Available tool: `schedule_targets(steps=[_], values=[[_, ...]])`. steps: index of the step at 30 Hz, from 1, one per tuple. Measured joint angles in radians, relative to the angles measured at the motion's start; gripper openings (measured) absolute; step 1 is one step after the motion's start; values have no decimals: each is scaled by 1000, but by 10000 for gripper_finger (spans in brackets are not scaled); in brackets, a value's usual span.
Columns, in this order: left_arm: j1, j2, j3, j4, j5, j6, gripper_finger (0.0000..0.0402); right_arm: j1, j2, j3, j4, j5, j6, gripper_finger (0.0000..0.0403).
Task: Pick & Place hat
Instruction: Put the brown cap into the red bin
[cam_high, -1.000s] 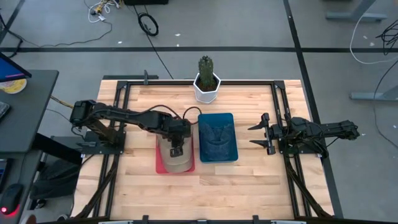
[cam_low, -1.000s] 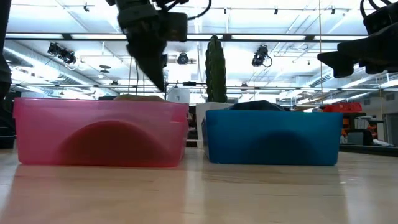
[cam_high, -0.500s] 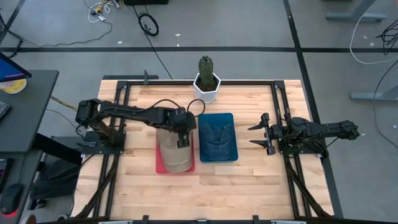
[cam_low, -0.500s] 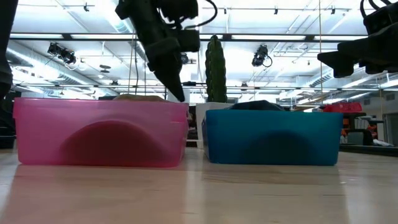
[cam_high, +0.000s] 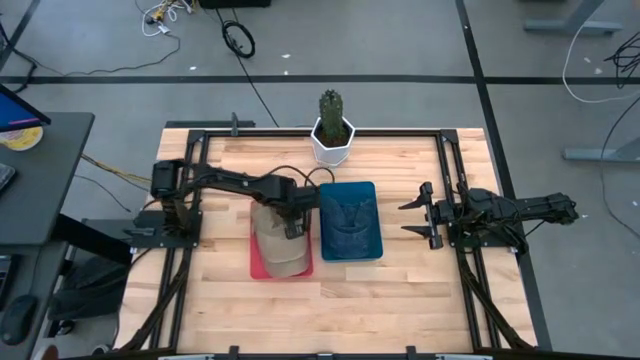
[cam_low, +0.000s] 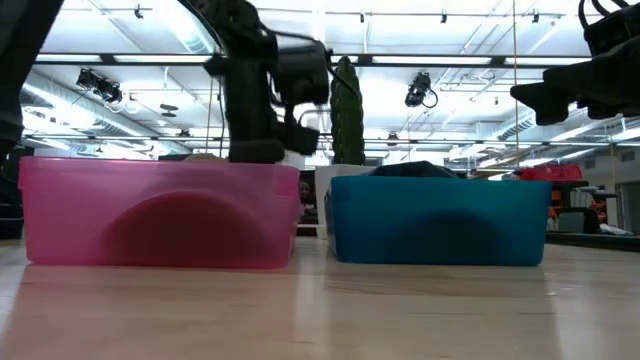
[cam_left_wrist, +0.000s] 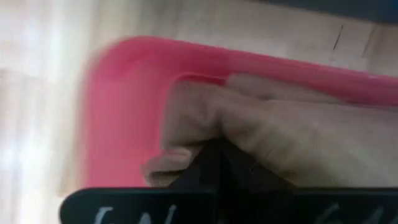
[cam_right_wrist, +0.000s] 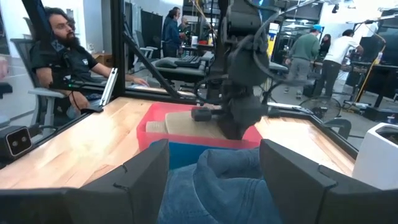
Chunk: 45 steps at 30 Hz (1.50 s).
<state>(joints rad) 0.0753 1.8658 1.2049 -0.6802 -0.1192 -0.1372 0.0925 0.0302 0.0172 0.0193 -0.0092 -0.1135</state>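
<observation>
**Left gripper down in pink bin on tan hat**

Wood table (cam_high: 400, 290) held a pink bin (cam_high: 257, 262) and a blue bin (cam_high: 349, 250) side by side. Tan hat (cam_high: 278, 250), soft and creased, lay in the pink one; denim hat (cam_high: 349, 218) in the blue. Left gripper (cam_high: 292, 228) pinched tan fabric between its jaws. Right gripper (cam_high: 412, 217) waited beside the blue bin, jaws spread.

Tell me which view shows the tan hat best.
The high view: the tan hat lies whole in the pink bin, left gripper over its edge. Left wrist sees only a close-up patch, right wrist a distant sliver behind the arm, low view just the brim through the bin wall and a bit of crown above it.
</observation>
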Motion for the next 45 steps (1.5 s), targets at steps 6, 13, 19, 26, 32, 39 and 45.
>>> schedule_targets(steps=[6, 13, 19, 26, 32, 39, 45], values=[[0, 51, 2, 69, 41, 36, 2, 0, 1, 0, 2, 0, 0, 254], [-5, -48, -3, 53, 30, 36, 2, 0, 1, 0, 3, 0, 0, 254], [-16, -163, -3, 41, 30, 33, 2, 0, 1, 0, 3, 0, 0, 254], [-65, -280, -2, -160, 21, 1, 2, 0, 1, 0, 3, 0, 0, 254], [-136, -350, -2, -409, -90, -137, 2, 0, 1, 0, 2, 0, 0, 254], [-192, -366, -1, -499, -151, -252, 2, 0, 1, 0, 2, 0, 0, 254], [-185, -345, -2, -503, -172, -268, 2, 0, 1, 0, 2, 0, 0, 254]])
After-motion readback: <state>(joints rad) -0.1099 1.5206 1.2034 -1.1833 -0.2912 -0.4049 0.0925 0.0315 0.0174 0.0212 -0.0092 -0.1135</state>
